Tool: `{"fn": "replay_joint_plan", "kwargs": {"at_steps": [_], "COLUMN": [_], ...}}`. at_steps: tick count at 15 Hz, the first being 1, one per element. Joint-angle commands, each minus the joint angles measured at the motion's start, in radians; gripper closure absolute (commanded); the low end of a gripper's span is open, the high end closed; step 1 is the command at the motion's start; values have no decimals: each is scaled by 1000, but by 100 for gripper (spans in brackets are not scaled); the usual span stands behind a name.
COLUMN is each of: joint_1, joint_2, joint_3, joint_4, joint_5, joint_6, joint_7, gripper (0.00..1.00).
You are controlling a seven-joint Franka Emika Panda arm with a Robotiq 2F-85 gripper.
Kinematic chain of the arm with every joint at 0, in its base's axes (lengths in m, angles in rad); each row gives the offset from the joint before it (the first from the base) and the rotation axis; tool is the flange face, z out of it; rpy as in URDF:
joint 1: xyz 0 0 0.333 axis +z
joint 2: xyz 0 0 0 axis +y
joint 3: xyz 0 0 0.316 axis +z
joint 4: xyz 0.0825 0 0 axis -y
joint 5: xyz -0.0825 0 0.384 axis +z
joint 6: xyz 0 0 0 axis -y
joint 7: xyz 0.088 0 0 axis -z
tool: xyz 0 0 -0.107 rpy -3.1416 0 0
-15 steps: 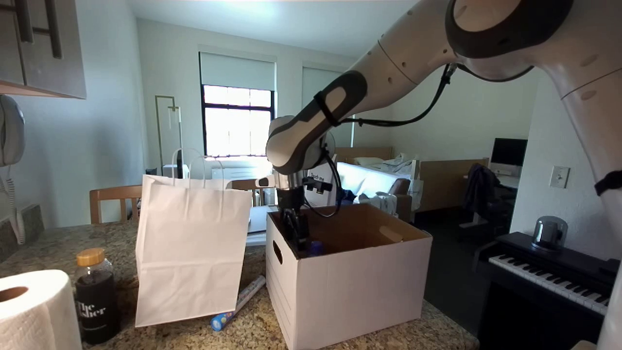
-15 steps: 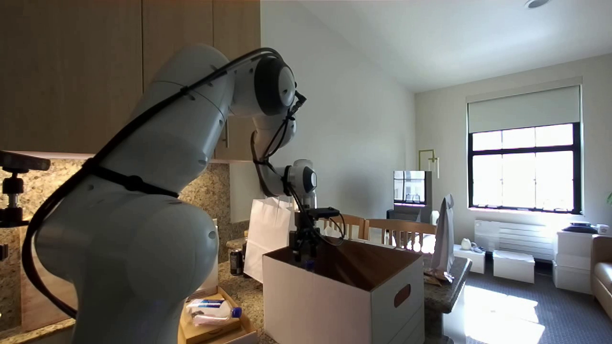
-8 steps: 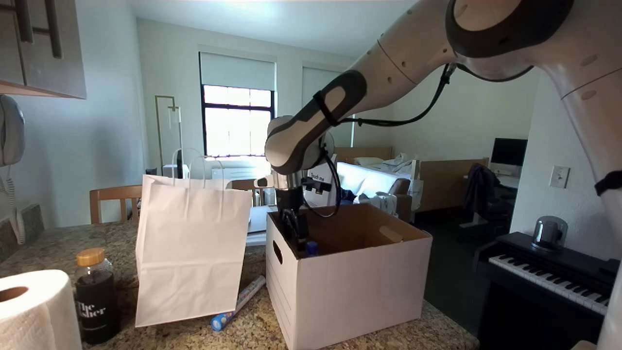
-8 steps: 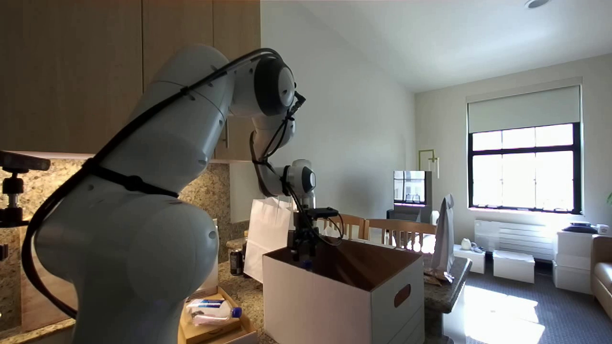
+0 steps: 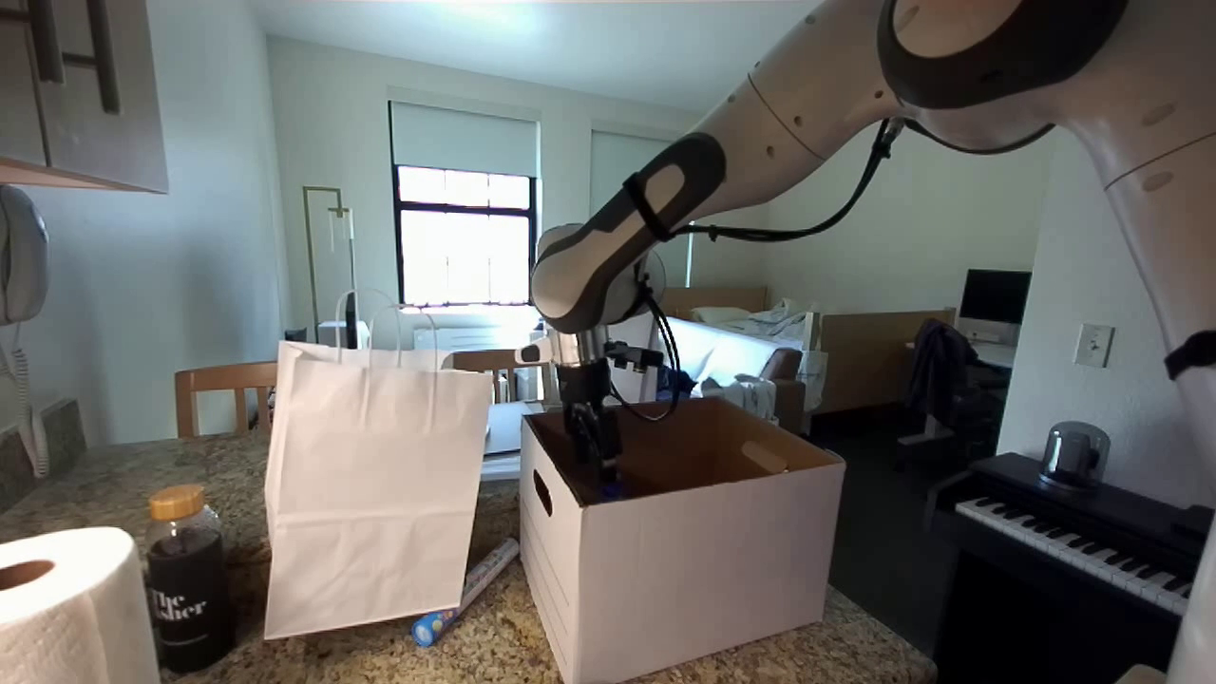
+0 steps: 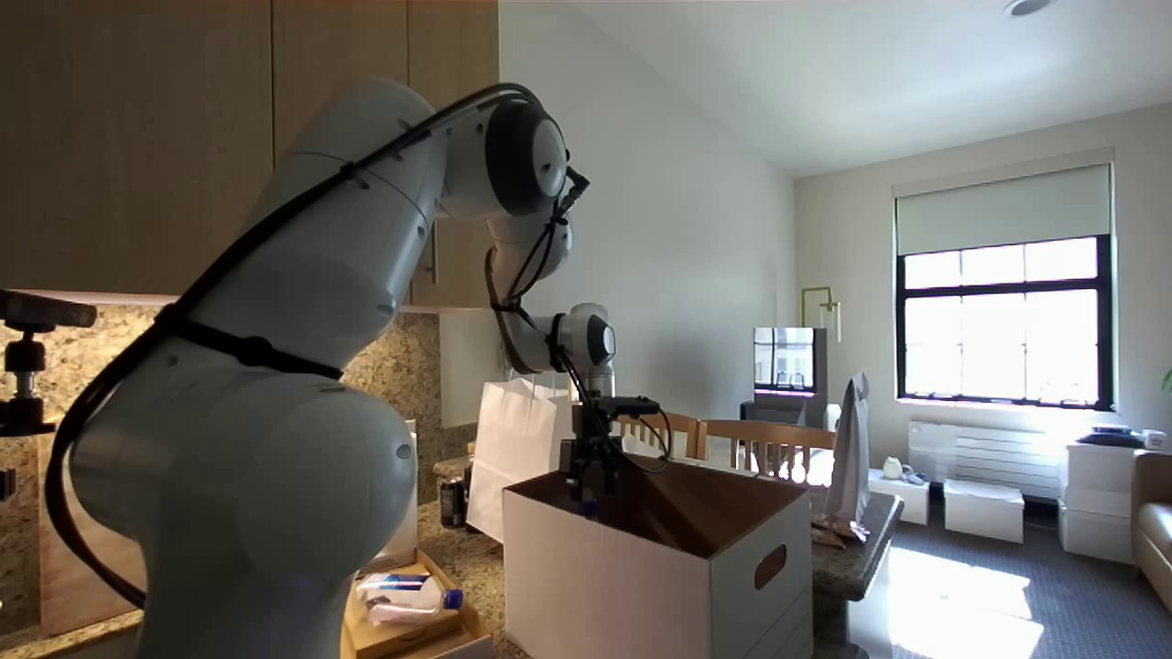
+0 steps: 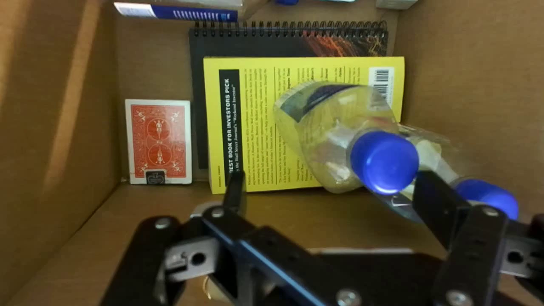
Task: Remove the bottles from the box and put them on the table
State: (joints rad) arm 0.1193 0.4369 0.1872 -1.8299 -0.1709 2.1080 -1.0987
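Speckled stone table carried the white box, with a paper bag standing just beside it. From my remote station I located the nearer bottle and the farther bottle inside the box. The nearer one tilted over a yellow book, its cap facing up into the wrist view; I judged that the book propped it. The farther one showed partly behind it, near the box wall; whether the two touched I could not establish. Another blue-capped bottle lay on its side in a shallow carton, visible in an exterior view, whose walls, in my judgement, would check any rolling.

My gripper stood with its jaws well apart, clamped on nothing; the cap showed close to one jaw, contact unconfirmed. I read that spread as allowance for passing around the bottle's neck. Regarding pose, the arm sloped down from high, wrist turned downward, so that the gripper hung nearly upright inside the opening, near one end of the box.
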Motion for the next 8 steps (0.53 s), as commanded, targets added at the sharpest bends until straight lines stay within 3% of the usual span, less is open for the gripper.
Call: {"fn": "replay_joint_plan", "kwargs": {"at_steps": [1, 6, 7, 8], "joint_1": [1, 16, 17, 17], "joint_2": [-56, -45, -43, -45], "joint_3": [-1, -2, -1, -1], "joint_4": [-75, -107, -105, -106], "joint_5": [-9, -27, -27, -23], "joint_6": [-26, -34, -37, -35], "joint_7": [15, 29, 28, 31], "gripper": [0, 0, 6, 26]}}
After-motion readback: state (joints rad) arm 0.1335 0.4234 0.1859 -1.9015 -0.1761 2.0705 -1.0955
